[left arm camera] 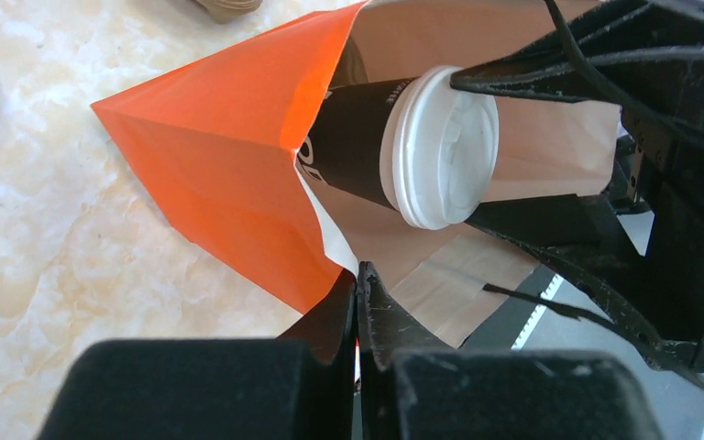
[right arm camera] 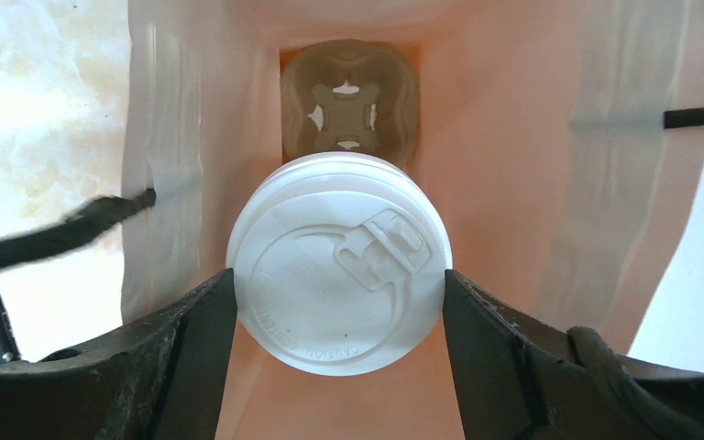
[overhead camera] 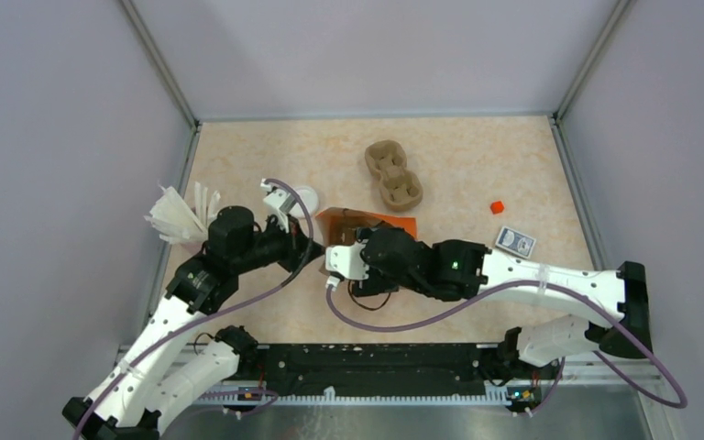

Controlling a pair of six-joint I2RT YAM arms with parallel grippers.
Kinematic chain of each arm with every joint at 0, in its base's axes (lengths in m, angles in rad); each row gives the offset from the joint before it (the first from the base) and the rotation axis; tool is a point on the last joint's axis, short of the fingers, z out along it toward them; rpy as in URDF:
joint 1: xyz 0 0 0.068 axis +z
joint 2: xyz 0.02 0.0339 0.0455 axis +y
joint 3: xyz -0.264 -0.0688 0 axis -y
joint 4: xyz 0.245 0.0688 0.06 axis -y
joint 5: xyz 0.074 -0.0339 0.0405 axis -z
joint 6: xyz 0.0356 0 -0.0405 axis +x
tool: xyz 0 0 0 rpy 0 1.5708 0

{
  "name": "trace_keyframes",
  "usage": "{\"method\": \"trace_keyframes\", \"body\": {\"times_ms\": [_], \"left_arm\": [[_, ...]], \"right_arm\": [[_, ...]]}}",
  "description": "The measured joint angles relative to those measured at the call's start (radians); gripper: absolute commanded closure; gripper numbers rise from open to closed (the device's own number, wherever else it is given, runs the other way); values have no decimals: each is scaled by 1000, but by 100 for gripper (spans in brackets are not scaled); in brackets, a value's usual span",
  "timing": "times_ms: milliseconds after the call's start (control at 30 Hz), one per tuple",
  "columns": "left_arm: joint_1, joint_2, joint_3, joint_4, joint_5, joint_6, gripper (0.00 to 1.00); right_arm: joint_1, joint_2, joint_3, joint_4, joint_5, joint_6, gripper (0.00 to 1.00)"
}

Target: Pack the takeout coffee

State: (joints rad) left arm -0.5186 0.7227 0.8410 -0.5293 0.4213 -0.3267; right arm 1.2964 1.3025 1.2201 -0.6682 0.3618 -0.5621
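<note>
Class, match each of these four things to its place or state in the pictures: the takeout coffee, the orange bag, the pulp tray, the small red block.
1 takeout coffee
2 orange bag
3 pulp tray
4 red block

A rim pinched by the left gripper
B loose on the table, right of the tray
C held by the right gripper at the bag's mouth
D empty, just beyond the bag

Pairs: 1-C, 2-A, 3-D, 4-B

Pale lilac walls [overhead camera: 55, 137]; beige marbled tabletop [overhead camera: 266, 156] (metal corner posts [overhead camera: 159, 64]).
</note>
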Motion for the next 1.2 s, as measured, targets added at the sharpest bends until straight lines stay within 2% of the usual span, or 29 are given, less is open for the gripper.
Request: {"method": "trace_keyframes", "body": {"times_ms": [233,533,567,633,700,733,767,967,1200], "left_arm": [[0,-13,-36,40,47,35,100],[0,-24,-43,37,61,68,100],[0,-28,-46,37,61,69,98],[0,-34,-47,35,59,68,85],[0,-37,-47,33,48,63,77],[0,-39,-47,28,32,53,67],[0,-40,-46,23,16,41,61],[0,-68,-41,-21,-102,-94,45],[0,-112,-36,-32,-172,-231,39]], "right_arm": [[-54,13,38,8,-16,-42,37],[-87,40,39,10,-35,-172,37],[-89,51,39,10,-40,-185,37],[-91,74,39,8,-51,-203,37],[-91,95,39,2,-67,-214,38],[-91,100,39,-1,-75,-217,38],[-91,100,39,-2,-82,-220,38],[-91,91,23,47,-97,-216,38],[-91,69,-24,70,-97,-211,38]]}}
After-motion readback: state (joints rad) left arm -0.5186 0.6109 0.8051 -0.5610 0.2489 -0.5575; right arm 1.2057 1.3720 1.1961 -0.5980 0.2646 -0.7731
